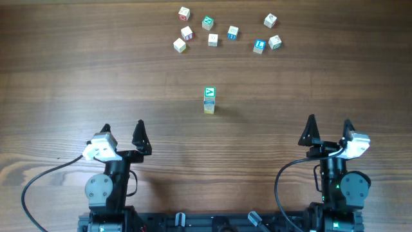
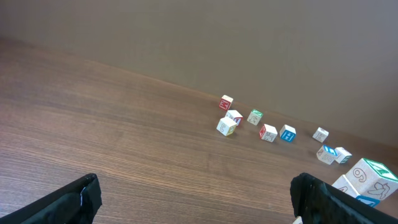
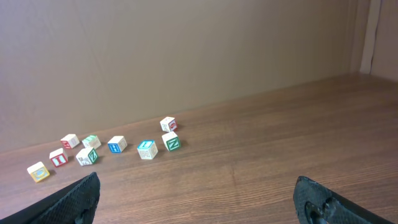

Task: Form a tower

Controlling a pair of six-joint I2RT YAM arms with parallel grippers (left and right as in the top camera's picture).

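A narrow tower [image 1: 209, 101] of pale wooden letter cubes is seen standing upright near the middle of the wooden table [image 1: 64, 71], with a green-marked cube [image 1: 209, 93] on top and blue and yellow markings visible lower down. Nine loose letter cubes [image 1: 212, 39] are scattered in a loose band toward the far edge of the table, well apart from the tower. The left gripper [image 1: 122, 129] is held near the front edge toward the left corner, its jaws spread wide and nothing between them. The right gripper [image 1: 329, 122] is held near the front edge toward the right corner, likewise spread wide and empty. Both are kept well apart from the tower, which stands between them and farther from the front edge. In the left wrist view, the tower's top is caught at the lower right, beside one dark finger [image 2: 323, 199].
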